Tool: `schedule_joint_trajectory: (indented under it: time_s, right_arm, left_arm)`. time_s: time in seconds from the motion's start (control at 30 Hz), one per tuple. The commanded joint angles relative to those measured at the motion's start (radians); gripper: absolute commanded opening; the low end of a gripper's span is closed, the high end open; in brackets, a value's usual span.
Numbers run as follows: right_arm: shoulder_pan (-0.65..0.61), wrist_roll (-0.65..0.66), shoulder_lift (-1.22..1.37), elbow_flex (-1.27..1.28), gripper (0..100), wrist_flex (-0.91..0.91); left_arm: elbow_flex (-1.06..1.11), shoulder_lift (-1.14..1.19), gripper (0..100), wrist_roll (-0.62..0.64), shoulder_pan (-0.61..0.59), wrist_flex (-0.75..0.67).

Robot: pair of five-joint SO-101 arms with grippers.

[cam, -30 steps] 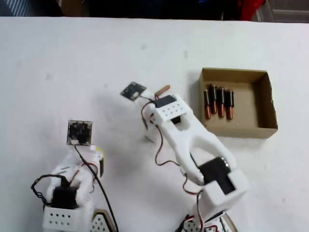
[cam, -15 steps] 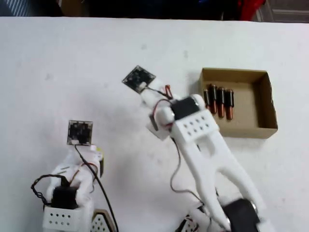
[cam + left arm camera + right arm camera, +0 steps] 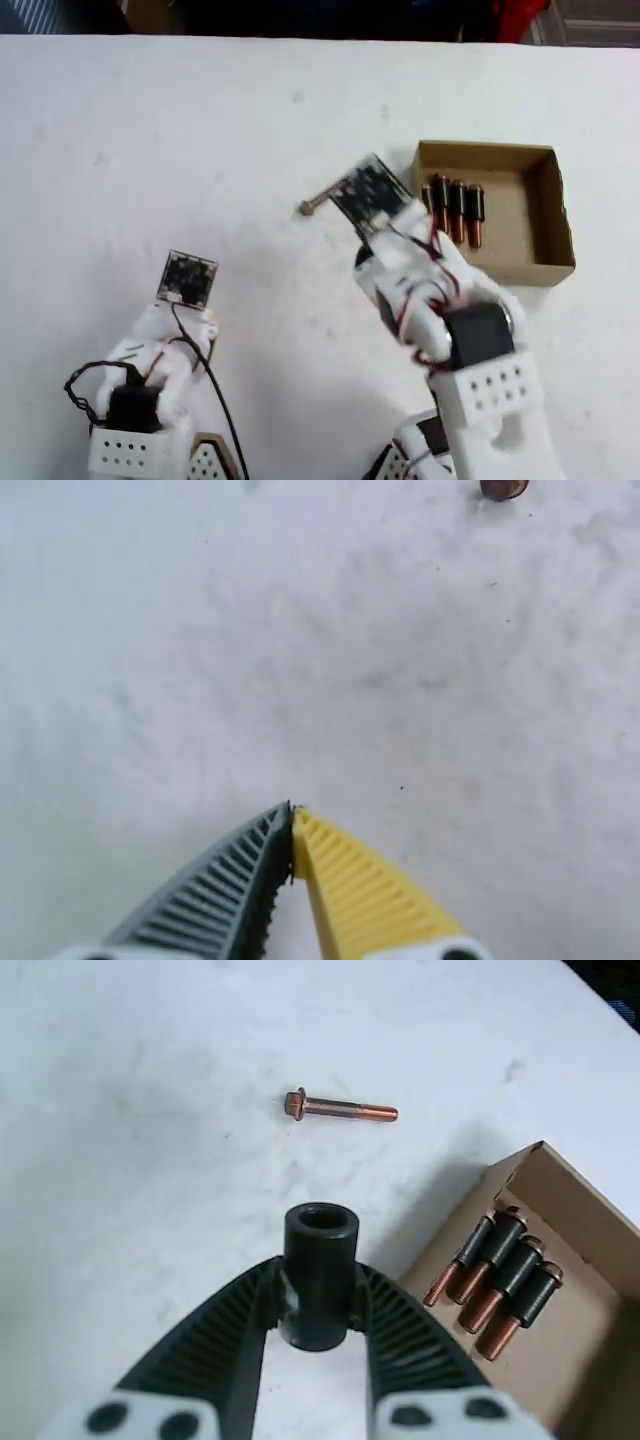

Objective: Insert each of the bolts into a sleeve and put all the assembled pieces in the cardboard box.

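My right gripper (image 3: 320, 1268) is shut on a black sleeve (image 3: 320, 1235), held upright above the table with its bore facing up. A copper bolt (image 3: 340, 1110) lies loose on the white table beyond it, and its head end shows in the high view as the bolt (image 3: 312, 204) beside the right arm's wrist. The cardboard box (image 3: 535, 1170) sits close by and holds several assembled pieces (image 3: 495, 1280); in the high view the box (image 3: 490, 150) is at the right. My left gripper (image 3: 292, 818) is shut on nothing, low over bare table.
The left arm (image 3: 150, 370) sits folded at the table's near left. The right arm (image 3: 440, 310) rises just left of the box. The bolt's head (image 3: 503, 488) shows far off in the left wrist view. The table's far edge borders a dark background.
The right arm has pulled back and turned toward the box, carrying the sleeve off the table and uncovering the bolt. The left arm's wrist has shifted slightly to the right.
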Motion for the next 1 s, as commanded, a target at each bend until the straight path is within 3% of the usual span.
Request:
schedule_joint_trajectory:
  time_s: [0.0,0.13,0.4,0.57,0.67,0.83,0.97]
  right_arm:
    - [0.048,-0.044,-0.127,0.084,1.7,-0.081]
    - [0.093,-0.143,-0.213,0.183,1.7,-0.17]
    - [0.094,-0.166,-0.257,0.307,1.7,-0.283]
    - [0.093,-0.338,-0.257,0.393,1.7,-0.39]
    - [0.09,-0.348,-0.257,0.428,1.7,-0.452]
    - [0.088,-0.351,-0.266,0.433,1.7,-0.464]
    - [0.085,-0.351,-0.389,0.433,1.7,-0.415]
  left_arm:
    - [-0.002,-0.004,2,-0.006,-0.005,-0.005]
    - [-0.002,-0.005,2,-0.011,-0.005,-0.006]
    - [-0.002,-0.005,2,-0.014,-0.007,-0.077]
    - [-0.002,-0.005,2,-0.014,-0.007,-0.071]
    - [-0.002,-0.005,2,-0.015,-0.007,-0.075]
    - [-0.002,-0.005,2,-0.184,-0.004,-0.071]
    - [-0.002,-0.005,2,-0.209,-0.004,-0.071]
